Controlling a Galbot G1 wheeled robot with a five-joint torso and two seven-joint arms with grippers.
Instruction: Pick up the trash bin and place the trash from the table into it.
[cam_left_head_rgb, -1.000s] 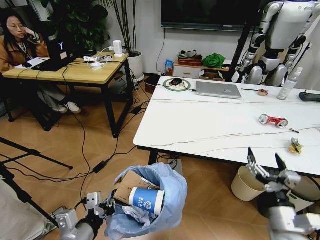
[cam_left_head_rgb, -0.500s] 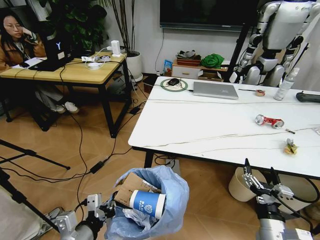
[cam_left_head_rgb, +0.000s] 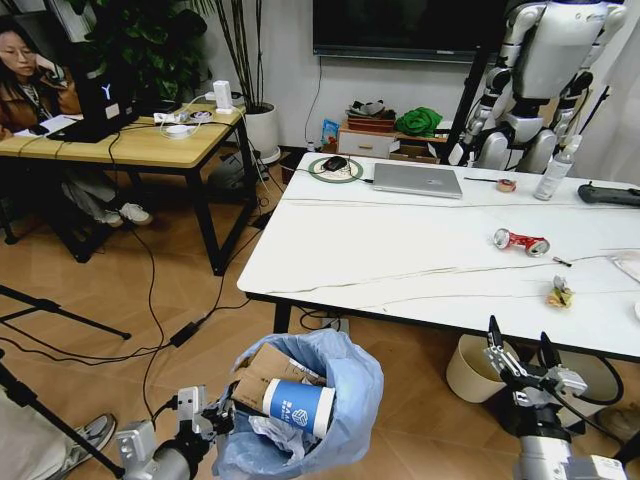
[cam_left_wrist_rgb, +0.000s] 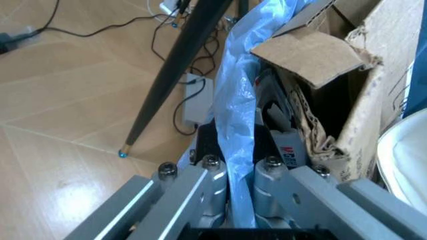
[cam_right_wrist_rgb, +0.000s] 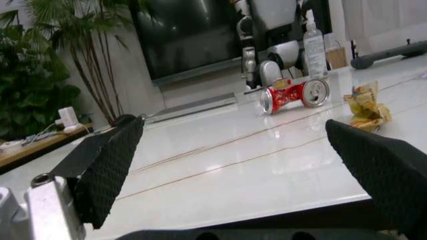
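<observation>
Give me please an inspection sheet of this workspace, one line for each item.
Surface: white table, mostly bare.
Job's things: trash bin holds cardboard and paper cup; red can and crumpled wrapper lie on the table.
Clutter: laptop, bottle, tape roll.
Grippers: left gripper shut on the bin's blue bag; right gripper open, below the table's near edge.
Cables: black cables on the floor.
Surroundings: wooden desk, humanoid robot, plants.
</observation>
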